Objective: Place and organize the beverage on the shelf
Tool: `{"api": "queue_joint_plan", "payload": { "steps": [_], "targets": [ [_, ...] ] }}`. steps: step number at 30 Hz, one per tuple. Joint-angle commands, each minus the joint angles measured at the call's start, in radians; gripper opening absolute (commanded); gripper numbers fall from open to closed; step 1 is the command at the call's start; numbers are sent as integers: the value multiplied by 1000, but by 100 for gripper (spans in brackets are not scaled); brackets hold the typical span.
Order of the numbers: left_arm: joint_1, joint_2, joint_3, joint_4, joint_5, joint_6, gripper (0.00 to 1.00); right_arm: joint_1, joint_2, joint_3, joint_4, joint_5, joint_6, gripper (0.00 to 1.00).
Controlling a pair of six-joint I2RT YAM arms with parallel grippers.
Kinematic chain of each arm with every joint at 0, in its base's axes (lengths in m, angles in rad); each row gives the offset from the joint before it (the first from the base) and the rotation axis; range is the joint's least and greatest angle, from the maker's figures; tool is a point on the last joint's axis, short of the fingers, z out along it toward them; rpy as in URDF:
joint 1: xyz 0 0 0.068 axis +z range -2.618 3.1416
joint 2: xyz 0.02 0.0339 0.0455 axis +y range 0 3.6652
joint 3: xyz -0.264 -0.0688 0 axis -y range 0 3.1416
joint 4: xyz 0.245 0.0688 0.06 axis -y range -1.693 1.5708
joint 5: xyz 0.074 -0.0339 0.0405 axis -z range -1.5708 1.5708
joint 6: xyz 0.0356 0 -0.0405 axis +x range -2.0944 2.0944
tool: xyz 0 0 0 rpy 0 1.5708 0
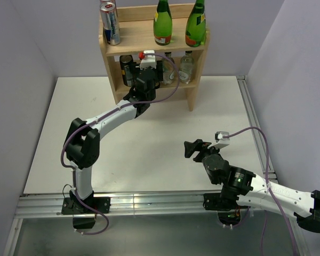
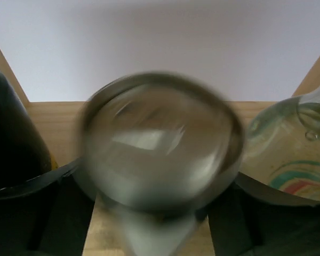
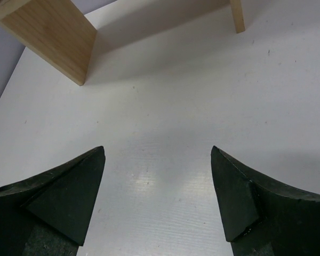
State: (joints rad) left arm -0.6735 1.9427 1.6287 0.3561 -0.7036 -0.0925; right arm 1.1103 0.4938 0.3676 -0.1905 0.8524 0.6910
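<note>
Shelf [image 1: 144, 38] carries two green bottles [image 1: 162, 24] on top; right gripper [image 3: 156, 154] spread empty, left gripper [image 2: 157, 184] state unclear.

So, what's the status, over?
Right claw open, empty. Left claw in shelf, lower tier, silver can between jaws, grip unclear. Dark can and clear bottle close either side.

I see a white bench [image 1: 149, 160] edged with aluminium rails [image 1: 149, 201] along its near and right sides, and pale lilac walls [image 1: 21, 64] enclosing it.
</note>
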Motion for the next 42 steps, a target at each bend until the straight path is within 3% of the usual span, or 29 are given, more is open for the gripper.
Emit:
{"api": "queue_joint_plan", "payload": {
  "steps": [1,7,42],
  "targets": [
    [40,-7,-1,50,-54,-1,80,5,-8,-2,5,36,15,87],
    [46,-11,-16,60,-71,-1,90,5,-18,-6,-1,31,22,86],
    [19,-79,-168,14,-16,-53,88,5,-49,-12,-27,31,41,85]
  ]
}}
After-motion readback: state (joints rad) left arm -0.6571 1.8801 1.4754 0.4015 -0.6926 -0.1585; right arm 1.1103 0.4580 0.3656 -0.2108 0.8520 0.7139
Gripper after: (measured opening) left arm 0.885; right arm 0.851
